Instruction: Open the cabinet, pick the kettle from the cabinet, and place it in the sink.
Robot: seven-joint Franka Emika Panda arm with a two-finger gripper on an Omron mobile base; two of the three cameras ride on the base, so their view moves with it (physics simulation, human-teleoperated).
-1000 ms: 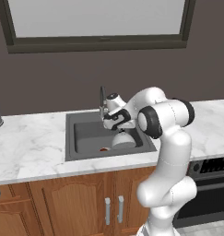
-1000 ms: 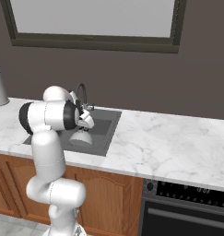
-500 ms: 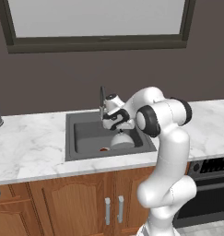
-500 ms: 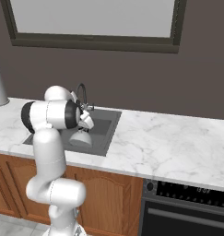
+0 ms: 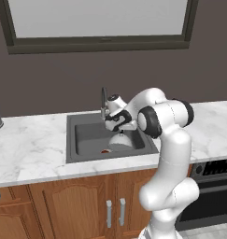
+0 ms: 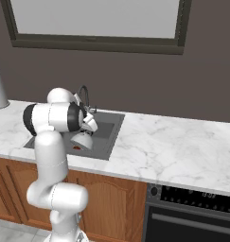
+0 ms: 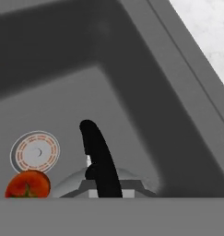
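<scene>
From your left base camera, the gripper (image 5: 116,122) hangs over the sink (image 5: 87,137) with the kettle (image 5: 120,139) directly beneath it, inside the basin beside the faucet (image 5: 104,102).

From the right base camera, the kettle (image 6: 82,140) sits low behind the arm, within the sink (image 6: 106,128).

The hand camera shows the kettle's black handle (image 7: 98,159) rising between the jaws, which are clamped on it (drain (image 7: 35,152) and a tomato (image 7: 27,185) lie close by). If you release now, the kettle could land on the tomato and tip.
</scene>
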